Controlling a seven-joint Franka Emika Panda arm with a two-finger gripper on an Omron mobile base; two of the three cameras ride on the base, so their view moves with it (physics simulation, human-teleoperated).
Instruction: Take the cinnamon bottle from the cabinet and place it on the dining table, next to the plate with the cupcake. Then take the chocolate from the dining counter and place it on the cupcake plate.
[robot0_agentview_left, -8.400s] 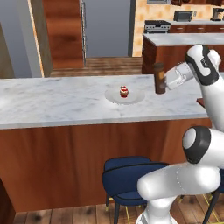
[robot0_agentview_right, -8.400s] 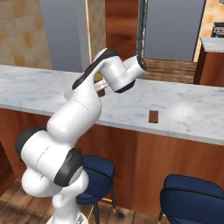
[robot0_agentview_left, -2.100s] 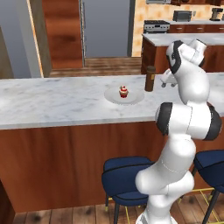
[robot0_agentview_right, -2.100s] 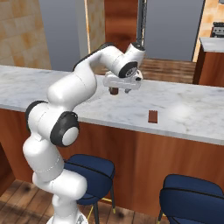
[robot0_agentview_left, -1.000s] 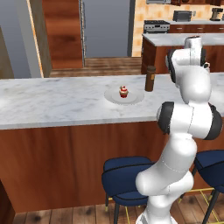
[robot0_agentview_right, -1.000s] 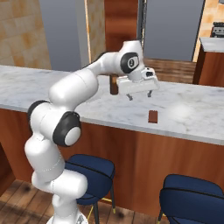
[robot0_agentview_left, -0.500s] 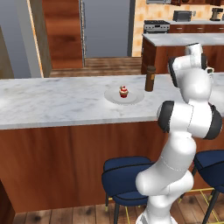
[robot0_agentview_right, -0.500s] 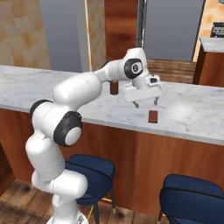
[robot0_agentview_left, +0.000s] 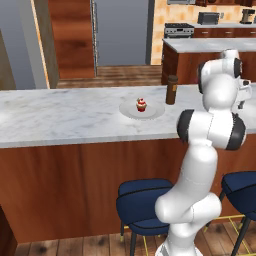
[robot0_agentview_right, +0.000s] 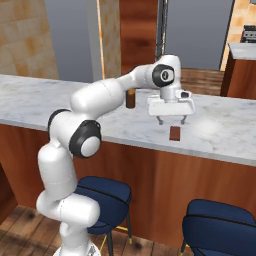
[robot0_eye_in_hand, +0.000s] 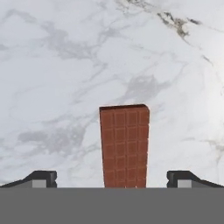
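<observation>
The dark brown cinnamon bottle (robot0_agentview_left: 170, 90) stands upright on the marble dining table (robot0_agentview_left: 60, 117), just right of the pale plate (robot0_agentview_left: 152, 113) that carries the cupcake (robot0_agentview_left: 141, 104). In the right base view the bottle (robot0_agentview_right: 131, 98) peeks out behind my arm. The chocolate (robot0_agentview_right: 174, 133), a small flat brown ridged bar, lies on the marble near the front edge. My gripper (robot0_agentview_right: 171, 120) hangs open, pointing down, just above and slightly behind it. In the hand view the chocolate (robot0_eye_in_hand: 124, 146) lies centred between the two fingertips (robot0_eye_in_hand: 41, 178), and my gripper (robot0_eye_in_hand: 113, 180) touches nothing.
Blue stools (robot0_agentview_right: 102, 195) (robot0_agentview_right: 220, 225) stand under the counter's front overhang. A second marble-topped island (robot0_agentview_left: 210, 45) with a stove behind it lies beyond the counter. Bare marble (robot0_agentview_right: 225, 125) stretches right of the chocolate.
My open gripper has swung right, away from the standing bottle, and come down over the chocolate. The bottle, plate and cupcake have stayed put.
</observation>
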